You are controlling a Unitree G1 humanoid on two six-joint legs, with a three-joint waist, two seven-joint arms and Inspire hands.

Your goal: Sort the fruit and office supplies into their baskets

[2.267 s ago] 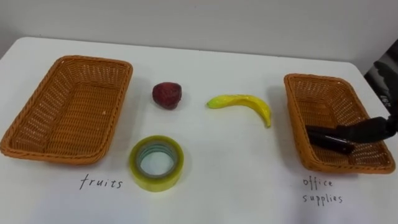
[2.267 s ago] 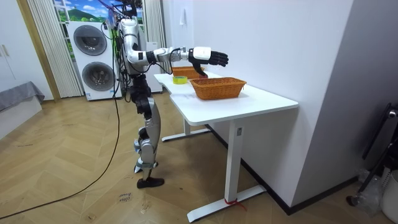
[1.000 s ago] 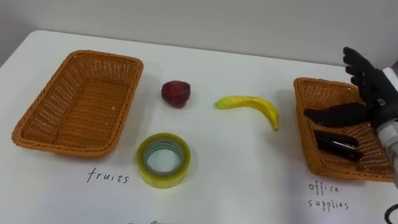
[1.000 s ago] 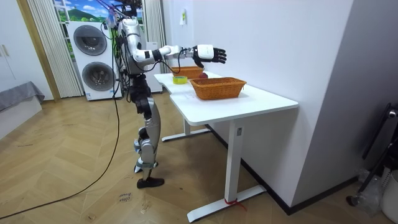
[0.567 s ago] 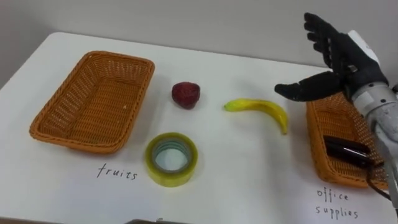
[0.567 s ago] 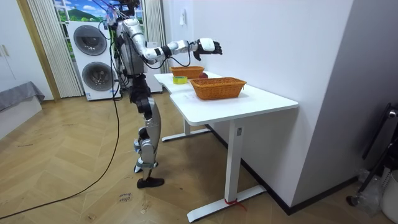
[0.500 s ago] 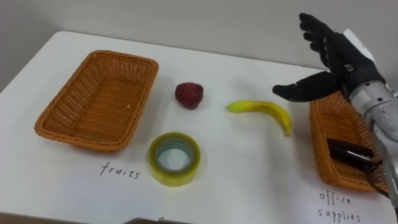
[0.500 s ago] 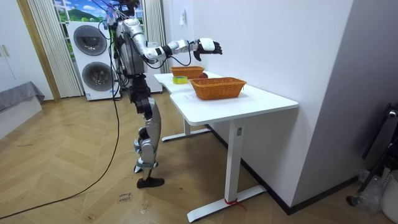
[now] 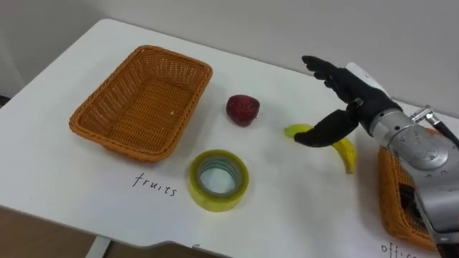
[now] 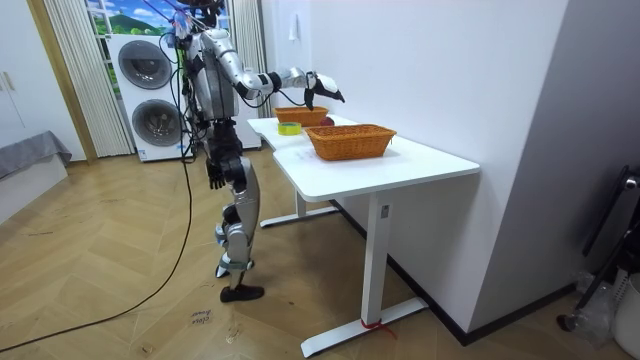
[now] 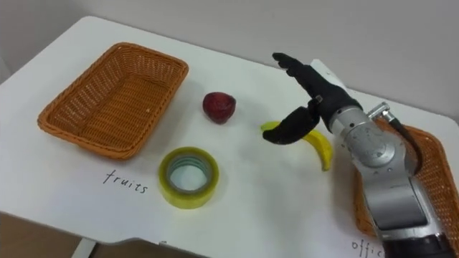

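Note:
My right hand (image 9: pixel 356 95) is open, fingers spread, and hovers low over the yellow banana (image 9: pixel 346 153) in the middle of the white table (image 9: pixel 301 208). Its thumb covers the banana's left part; whether it touches is unclear. A dark red fruit (image 9: pixel 242 109) lies to the banana's left. A yellow tape roll (image 9: pixel 219 179) lies flat nearer the front. The wicker basket labelled fruits (image 9: pixel 107 125) stands empty at the left. The office supplies basket (image 11: pixel 433 166) is at the right, partly behind my forearm. In the room view my left hand (image 10: pixel 214 174) hangs by my hip.
I stand at the table's long front side, washing machines (image 10: pixel 148 82) behind me. The table's front edge (image 9: pixel 143 236) runs close below the tape roll. Free table surface lies between the tape roll and the office supplies basket.
My right hand has swung left from above the office supplies basket to above the banana. The eye view has shifted, so the whole scene sits further right.

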